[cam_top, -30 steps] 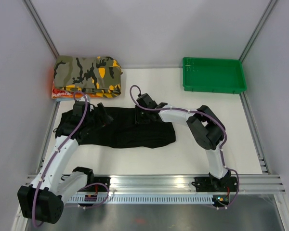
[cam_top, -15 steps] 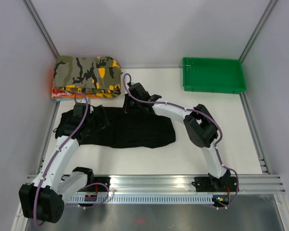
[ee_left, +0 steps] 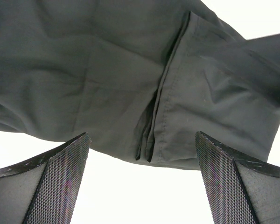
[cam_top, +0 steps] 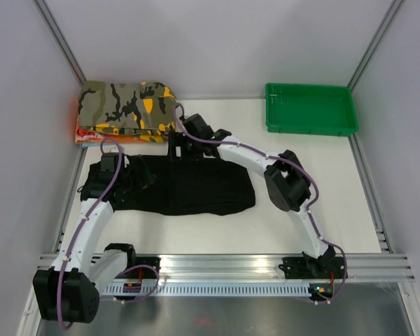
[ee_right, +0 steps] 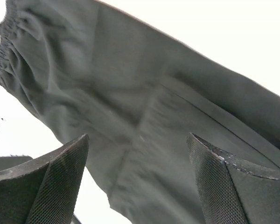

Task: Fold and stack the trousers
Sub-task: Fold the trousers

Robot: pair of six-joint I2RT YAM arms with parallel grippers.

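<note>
The black trousers (cam_top: 196,189) lie folded in a wide band on the white table, left of centre. My left gripper (cam_top: 138,175) hovers over their left part, open. In the left wrist view, it (ee_left: 142,140) has nothing between its fingers, and a stitched hem of the trousers (ee_left: 107,70) lies just ahead. My right gripper (cam_top: 175,148) is at the trousers' far edge, near the camouflage stack. The right wrist view shows it (ee_right: 137,137) open just above the rumpled cloth (ee_right: 130,93), gripping nothing.
A folded camouflage garment (cam_top: 129,108) sits on an orange layer at the back left corner, just beyond the right gripper. A green tray (cam_top: 309,108) stands at the back right. Grey walls enclose the table on three sides.
The right arm has reached left and toward the back, from the trousers' middle to their far edge by the camouflage stack. The left arm has shifted slightly left.
</note>
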